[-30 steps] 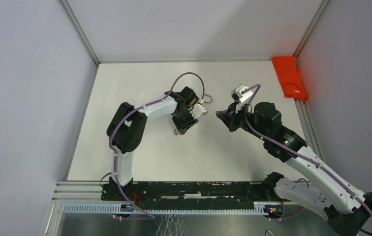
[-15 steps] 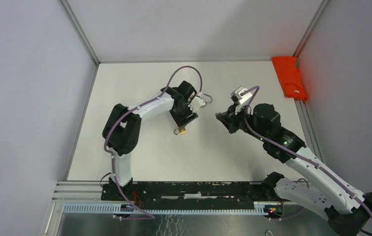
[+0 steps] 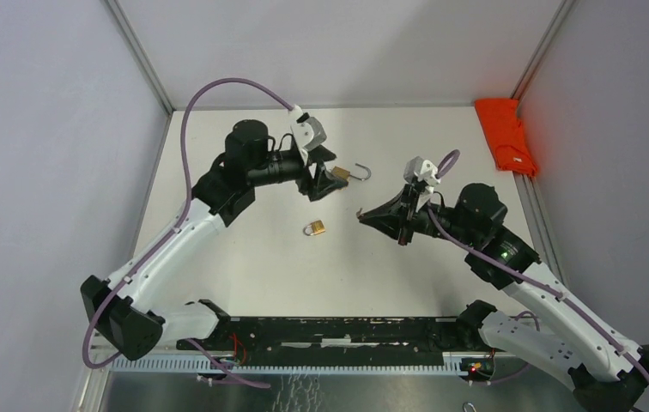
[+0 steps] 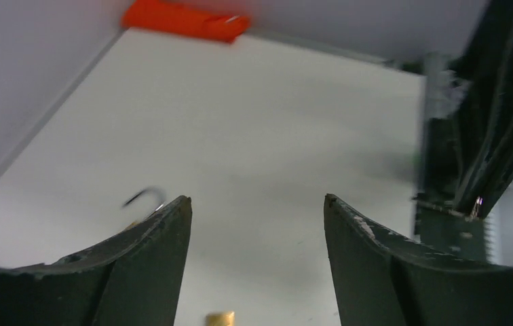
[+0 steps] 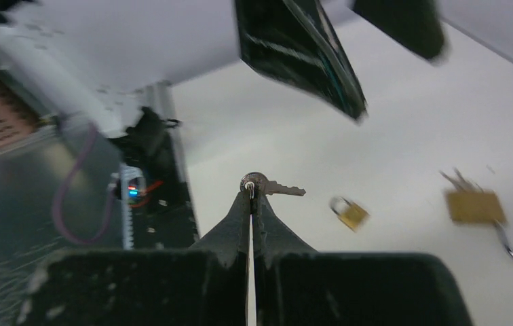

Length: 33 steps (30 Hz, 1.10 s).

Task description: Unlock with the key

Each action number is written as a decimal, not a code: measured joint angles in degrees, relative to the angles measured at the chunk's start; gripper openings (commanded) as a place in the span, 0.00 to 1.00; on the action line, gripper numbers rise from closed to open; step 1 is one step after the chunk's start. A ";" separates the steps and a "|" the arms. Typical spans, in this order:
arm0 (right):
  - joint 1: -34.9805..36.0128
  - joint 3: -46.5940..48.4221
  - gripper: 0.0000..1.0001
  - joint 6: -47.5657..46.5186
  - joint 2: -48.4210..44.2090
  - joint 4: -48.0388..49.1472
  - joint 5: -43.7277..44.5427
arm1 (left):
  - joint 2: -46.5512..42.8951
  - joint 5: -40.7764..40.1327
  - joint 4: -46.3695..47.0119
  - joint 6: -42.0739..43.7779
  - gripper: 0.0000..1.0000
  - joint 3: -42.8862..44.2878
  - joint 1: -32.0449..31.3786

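Note:
My right gripper (image 3: pixel 362 215) (image 5: pixel 251 189) is shut on the round head of a silver key (image 5: pixel 274 187), whose blade points sideways above the table. A small brass padlock (image 3: pixel 316 228) (image 5: pixel 350 212) lies on the white table between the arms. A second, larger brass padlock (image 3: pixel 341 174) (image 5: pixel 474 206) with its shackle swung open lies farther back. My left gripper (image 3: pixel 319 182) (image 4: pixel 257 200) hovers open beside the larger padlock, with nothing between its fingers. In the left wrist view only the open shackle (image 4: pixel 146 197) and a brass corner (image 4: pixel 220 318) show.
An orange cloth (image 3: pixel 507 135) (image 4: pixel 184 19) lies at the back right corner against the wall. Grey walls close the table on three sides. The black base rail (image 3: pixel 338 330) runs along the near edge.
My left gripper has opened wide, leaving the small padlock on the table, and the arm has swung up and back. My right gripper has shifted slightly left, still pinching the key.

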 measured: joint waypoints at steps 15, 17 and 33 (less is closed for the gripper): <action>0.00 -7.61 0.00 28.26 -0.33 45.81 -30.32 | -2.05 34.25 11.37 -7.58 0.84 -7.54 -0.20; 0.00 -8.22 0.00 32.48 -0.31 52.11 -31.76 | -4.31 36.50 10.56 -7.30 0.97 -7.32 -0.20; 0.00 -7.45 0.00 40.41 -0.48 62.99 -35.47 | -3.58 37.81 13.11 -13.29 1.00 -1.81 -2.95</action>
